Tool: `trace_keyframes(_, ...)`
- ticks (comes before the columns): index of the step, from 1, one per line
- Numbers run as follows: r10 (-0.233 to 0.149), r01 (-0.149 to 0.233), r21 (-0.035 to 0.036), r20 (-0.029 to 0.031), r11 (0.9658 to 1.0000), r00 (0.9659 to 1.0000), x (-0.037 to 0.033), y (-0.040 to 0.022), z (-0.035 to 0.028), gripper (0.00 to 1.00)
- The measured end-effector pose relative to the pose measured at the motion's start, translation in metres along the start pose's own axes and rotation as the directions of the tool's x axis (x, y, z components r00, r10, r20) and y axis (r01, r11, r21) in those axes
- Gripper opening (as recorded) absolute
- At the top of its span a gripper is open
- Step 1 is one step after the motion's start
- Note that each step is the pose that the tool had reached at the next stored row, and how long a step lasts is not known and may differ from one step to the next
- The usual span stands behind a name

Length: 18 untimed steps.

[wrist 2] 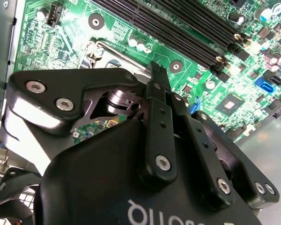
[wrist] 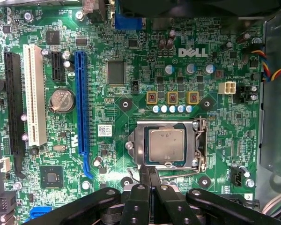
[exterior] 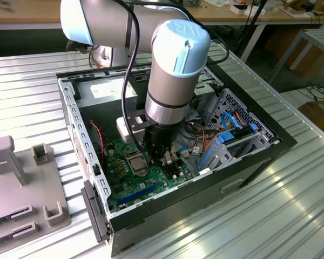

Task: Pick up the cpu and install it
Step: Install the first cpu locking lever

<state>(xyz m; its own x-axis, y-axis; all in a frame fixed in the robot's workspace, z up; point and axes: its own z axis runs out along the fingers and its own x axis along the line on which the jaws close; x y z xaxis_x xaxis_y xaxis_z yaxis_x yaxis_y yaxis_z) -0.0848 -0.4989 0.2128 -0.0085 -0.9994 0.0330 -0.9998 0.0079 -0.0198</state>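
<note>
The CPU (wrist: 166,146) sits in its socket (wrist: 167,146); the gripper (wrist: 149,174) hangs beside it, fingers clenched together and empty. Any lift should be straight, I judge.

Both wrist views close above motherboard (wrist: 131,93); exterior farther.

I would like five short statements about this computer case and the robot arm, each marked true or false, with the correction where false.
1. The cpu sits in the socket on the motherboard. True.
2. The claw holds the cpu in the air. False: the fingers are together with nothing between them, close beside the socket.
3. The computer case is open at the top. True.
4. The long blue slot lies between the cpu and the white slot. True.
5. A cooler covers the cpu. False: its metal top is bare.
</note>
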Motion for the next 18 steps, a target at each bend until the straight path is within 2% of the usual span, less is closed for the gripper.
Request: trace_keyframes(18, -0.017, 0.017, 0.0004, 0.0, 0.9999, 0.9999, 0.0009, -0.0029, 0.0059, 0.11)
